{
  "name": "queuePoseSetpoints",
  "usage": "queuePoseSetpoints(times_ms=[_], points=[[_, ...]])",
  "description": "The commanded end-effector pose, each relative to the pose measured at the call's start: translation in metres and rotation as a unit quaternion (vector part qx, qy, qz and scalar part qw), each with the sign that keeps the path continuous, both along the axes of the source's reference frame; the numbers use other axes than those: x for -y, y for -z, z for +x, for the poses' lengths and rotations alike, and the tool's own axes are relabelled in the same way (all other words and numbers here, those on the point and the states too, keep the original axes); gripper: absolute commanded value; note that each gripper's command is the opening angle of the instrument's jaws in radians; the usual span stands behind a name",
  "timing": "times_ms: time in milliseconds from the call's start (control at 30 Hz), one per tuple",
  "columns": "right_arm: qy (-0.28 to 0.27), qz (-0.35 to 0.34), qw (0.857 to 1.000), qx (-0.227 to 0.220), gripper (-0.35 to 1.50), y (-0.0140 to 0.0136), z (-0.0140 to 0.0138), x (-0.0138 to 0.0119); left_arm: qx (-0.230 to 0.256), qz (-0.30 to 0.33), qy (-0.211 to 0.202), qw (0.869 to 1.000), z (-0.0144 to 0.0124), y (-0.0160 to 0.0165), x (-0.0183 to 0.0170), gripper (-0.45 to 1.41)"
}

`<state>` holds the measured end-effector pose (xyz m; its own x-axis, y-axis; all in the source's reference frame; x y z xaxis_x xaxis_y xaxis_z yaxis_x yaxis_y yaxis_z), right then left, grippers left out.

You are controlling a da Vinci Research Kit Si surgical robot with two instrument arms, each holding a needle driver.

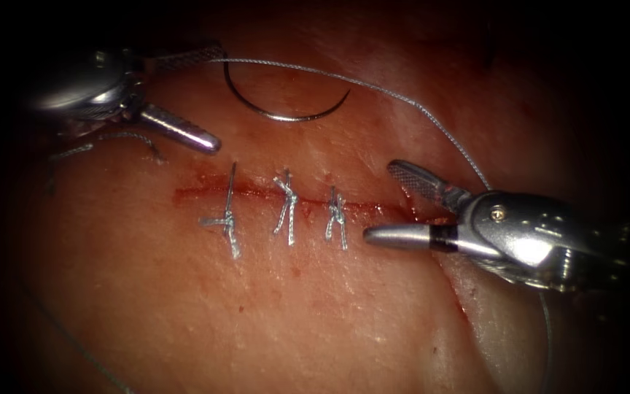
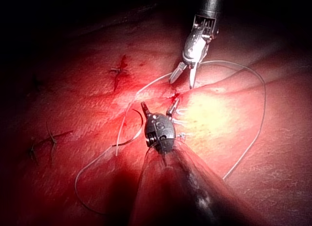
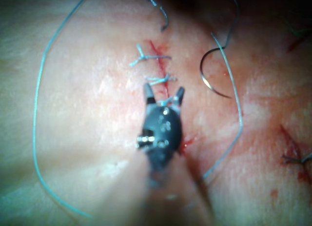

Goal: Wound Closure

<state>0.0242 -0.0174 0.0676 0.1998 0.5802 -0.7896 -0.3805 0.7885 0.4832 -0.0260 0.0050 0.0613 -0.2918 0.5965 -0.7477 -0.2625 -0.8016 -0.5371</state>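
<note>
The tissue (image 1: 315, 314) has a red cut (image 1: 257, 191) running left to right, crossed by three tied stitches (image 1: 286, 208). Beyond the cut the curved needle (image 1: 286, 114) lies free on the tissue surface, held by neither tool. Its thread (image 1: 432, 117) trails right and passes behind the right tool. My left tool (image 1: 219, 96) hovers at the upper left with its jaws open, holding nothing. At the cut's right end my right tool (image 1: 379, 201) has open, empty jaws straddling the cut. The right wrist view shows that tool (image 3: 163, 93), the stitches (image 3: 158, 79) and the needle (image 3: 212, 74).
Older stitched cuts (image 2: 119, 72) mark the tissue farther off. Loose thread (image 3: 39, 113) loops widely over the surface. Cut thread ends (image 1: 133, 137) lie below the left tool. In the left wrist view the left tool (image 2: 159, 107) stands near the stitches, the right tool (image 2: 184, 79) beyond.
</note>
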Motion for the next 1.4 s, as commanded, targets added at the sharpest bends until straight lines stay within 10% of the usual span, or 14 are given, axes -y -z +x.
queuePoseSetpoints(times_ms=[33,233,700,1400], points=[[0.003,-0.003,1.0,-0.001,1.38,-0.0002,0.0,-0.0001,-0.003,0.009,0.008,1.0,-0.0012,-0.0008,0.0,0.42],[0.012,-0.014,1.0,0.0,1.32,0.0004,-0.002,-0.0005,-0.072,0.033,-0.017,0.997,-0.0047,-0.002,-0.0008,0.05],[0.006,-0.012,1.0,0.003,1.32,0.0014,-0.0021,-0.0005,-0.276,0.081,-0.093,0.953,-0.0077,-0.01,-0.0016,0.19],[0.006,-0.012,1.0,0.003,1.32,0.0016,-0.0016,-0.0001,-0.352,0.083,-0.128,0.924,-0.01,-0.0177,-0.0015,0.1]])
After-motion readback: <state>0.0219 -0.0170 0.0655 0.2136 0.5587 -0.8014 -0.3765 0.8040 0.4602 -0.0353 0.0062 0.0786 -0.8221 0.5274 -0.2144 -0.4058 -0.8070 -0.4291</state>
